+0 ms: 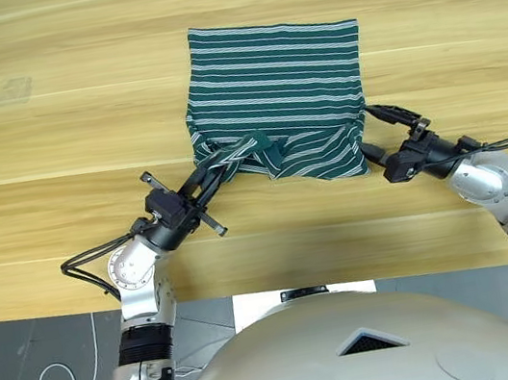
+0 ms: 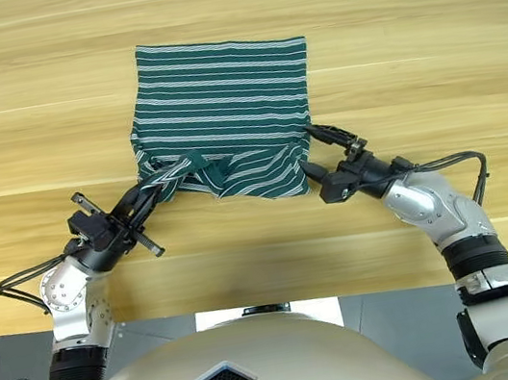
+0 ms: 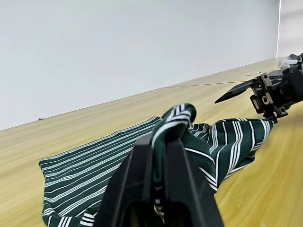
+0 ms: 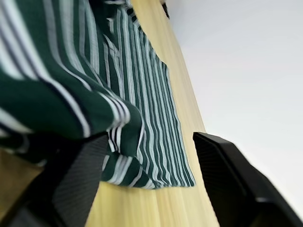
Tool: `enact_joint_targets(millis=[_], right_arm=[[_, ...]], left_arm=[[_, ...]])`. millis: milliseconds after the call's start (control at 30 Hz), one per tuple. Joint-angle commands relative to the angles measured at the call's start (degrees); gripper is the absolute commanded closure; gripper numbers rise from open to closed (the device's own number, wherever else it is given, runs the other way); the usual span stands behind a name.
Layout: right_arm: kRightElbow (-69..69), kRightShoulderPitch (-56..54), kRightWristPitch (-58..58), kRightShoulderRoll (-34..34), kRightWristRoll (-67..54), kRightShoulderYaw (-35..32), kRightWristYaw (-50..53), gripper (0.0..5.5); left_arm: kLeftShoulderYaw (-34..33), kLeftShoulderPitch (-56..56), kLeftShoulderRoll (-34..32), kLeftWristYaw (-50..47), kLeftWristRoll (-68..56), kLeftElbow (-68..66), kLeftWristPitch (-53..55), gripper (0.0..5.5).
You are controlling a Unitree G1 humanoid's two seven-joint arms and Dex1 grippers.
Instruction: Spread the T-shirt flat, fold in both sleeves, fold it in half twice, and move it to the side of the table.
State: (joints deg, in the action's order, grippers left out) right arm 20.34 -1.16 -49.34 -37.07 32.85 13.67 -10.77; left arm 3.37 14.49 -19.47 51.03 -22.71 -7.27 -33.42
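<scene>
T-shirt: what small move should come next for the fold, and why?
Probably shut the right pincer on the near right corner of the T-shirt. Its jaws stand open at that edge, while the left pincer already grips the near left corner, so one side is unheld.

Soft, bright light falls evenly from overhead. The wooden table (image 1: 50,136) has a mild sheen and no hard glare. A thin, faint shadow lies under the T-shirt (image 1: 275,79) along its lifted near edge. The white wall (image 3: 118,47) is evenly lit.
</scene>
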Motion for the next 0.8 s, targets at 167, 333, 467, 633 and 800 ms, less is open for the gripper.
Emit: enact_joint_targets(millis=[167, 333, 467, 633, 800], right_arm=[[2.20, -2.33, -0.16, -0.04, 3.23, 2.44, 1.59, 3.56], [3.00, -2.85, -0.02, -0.21, 3.41, 3.30, 2.51, 4.49], [3.69, -3.58, 0.00, -0.76, 4.00, 3.75, 2.55, 5.20], [3.74, -4.79, 0.54, -1.18, 6.52, 4.53, 3.45, 5.48], [3.92, -4.58, 1.89, -1.84, 5.89, 5.16, 1.49, 5.07]], left_arm=[[1.24, -2.03, 0.82, 0.50, 1.05, -0.86, 0.86, 5.41], [1.44, -2.15, 0.99, 0.64, 0.94, -1.25, 0.59, 5.41], [2.16, -1.67, 1.23, 0.71, 1.19, -0.46, 0.58, 5.41], [2.85, -1.57, 1.71, 0.59, 1.76, -0.72, 0.47, 5.41], [2.90, -1.78, 2.06, 0.47, 1.98, -1.51, 0.47, 5.41]])
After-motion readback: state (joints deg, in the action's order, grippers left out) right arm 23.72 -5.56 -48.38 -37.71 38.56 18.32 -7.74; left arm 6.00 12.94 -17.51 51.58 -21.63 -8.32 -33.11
